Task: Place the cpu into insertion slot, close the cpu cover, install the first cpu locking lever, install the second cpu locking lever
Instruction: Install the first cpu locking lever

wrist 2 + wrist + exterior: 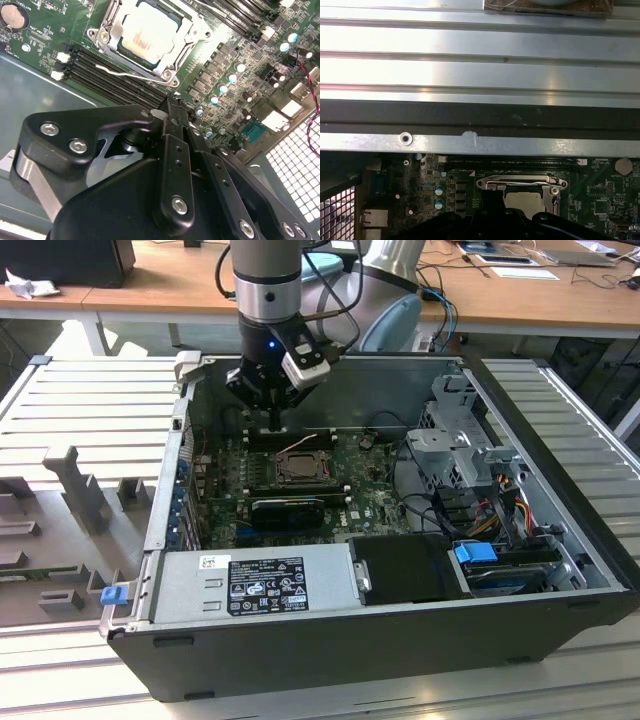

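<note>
The gripper (274,420), fingers pressed together and holding nothing, hangs just above the insertion slot (301,466) at centre frame. The cpu (148,34) sits seated, the cpu cover (178,50) lowered around it, probably awaiting the levers.

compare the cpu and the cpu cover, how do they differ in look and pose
The cpu is a solid pale beige-silver plate; the cpu cover is a thin shiny metal frame with a large square window. The cpu lies inside the insertion slot, while the cpu cover lies around it, over its edges, with screws at its corners. Both are square and lie flat on the green board, near the gripper.
</note>
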### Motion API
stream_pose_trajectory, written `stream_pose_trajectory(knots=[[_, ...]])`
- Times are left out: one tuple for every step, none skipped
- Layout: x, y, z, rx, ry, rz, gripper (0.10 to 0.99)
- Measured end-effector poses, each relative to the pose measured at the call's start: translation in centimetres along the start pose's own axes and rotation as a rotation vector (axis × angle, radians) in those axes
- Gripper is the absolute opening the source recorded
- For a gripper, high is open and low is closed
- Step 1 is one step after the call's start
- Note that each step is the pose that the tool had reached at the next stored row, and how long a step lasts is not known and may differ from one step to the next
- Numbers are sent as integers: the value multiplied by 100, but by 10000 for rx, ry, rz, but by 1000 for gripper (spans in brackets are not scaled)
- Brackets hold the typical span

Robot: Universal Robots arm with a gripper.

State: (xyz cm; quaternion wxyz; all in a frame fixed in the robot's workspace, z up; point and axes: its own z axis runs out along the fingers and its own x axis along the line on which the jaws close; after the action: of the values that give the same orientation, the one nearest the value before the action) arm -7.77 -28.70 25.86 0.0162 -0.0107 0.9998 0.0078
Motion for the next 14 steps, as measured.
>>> stream_pose_trajectory(knots=[[-5,0,1,0,0,0,106],[-16,-1,4,-1,0,0,106],[-28,-3,9,-11,-2,0,106],[-32,-4,13,-19,-1,0,106],[-42,-7,21,-50,0,3,106],[-54,-11,26,-131,0,5,106],[-70,-16,32,-326,-7,10,106],[-82,-22,37,-477,-11,15,106],[-91,-27,42,-586,-12,20,106],[-100,-37,58,-659,-17,21,106],[-106,-43,77,-659,-16,20,106],[-119,-46,96,-658,-14,20,106],[-141,-46,114,-656,-12,11,106],[-165,-47,139,-657,-12,-20,106]])
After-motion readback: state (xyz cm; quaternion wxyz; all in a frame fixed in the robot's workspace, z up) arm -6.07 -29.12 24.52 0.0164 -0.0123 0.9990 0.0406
